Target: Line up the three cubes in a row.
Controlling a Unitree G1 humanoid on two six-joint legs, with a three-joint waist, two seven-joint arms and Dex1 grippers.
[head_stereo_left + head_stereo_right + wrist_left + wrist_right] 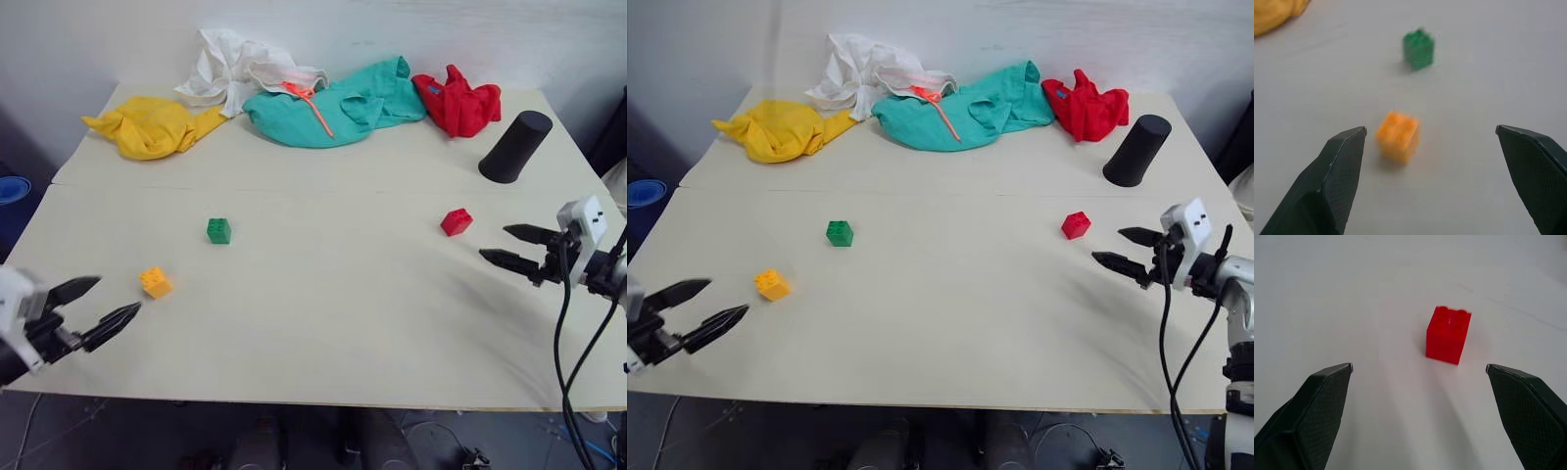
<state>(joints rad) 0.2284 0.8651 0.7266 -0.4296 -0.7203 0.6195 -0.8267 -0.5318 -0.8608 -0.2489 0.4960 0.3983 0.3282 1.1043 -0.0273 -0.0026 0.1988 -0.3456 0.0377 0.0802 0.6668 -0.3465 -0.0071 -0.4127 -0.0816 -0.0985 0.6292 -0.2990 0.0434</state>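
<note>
Three small studded cubes lie apart on the cream table (323, 313). The orange-yellow cube (155, 282) sits at the near left, the green cube (218, 230) a little farther in, and the red cube (456, 221) at the right. My left gripper (106, 305) hovers open at the near left edge, pointing at the orange-yellow cube (1397, 135) just ahead of its fingertips, with the green cube (1419, 49) beyond. My right gripper (507, 245) stands open at the right, aimed at the red cube (1448, 334) a short way ahead. Neither gripper holds anything.
Along the back edge lie a yellow cloth (152, 127), a white cloth (235, 69), a teal cloth (338, 103) and a red cloth (458, 103). A black cylinder (515, 146) stands tilted at the back right, behind the red cube. Cables (568, 362) hang by my right arm.
</note>
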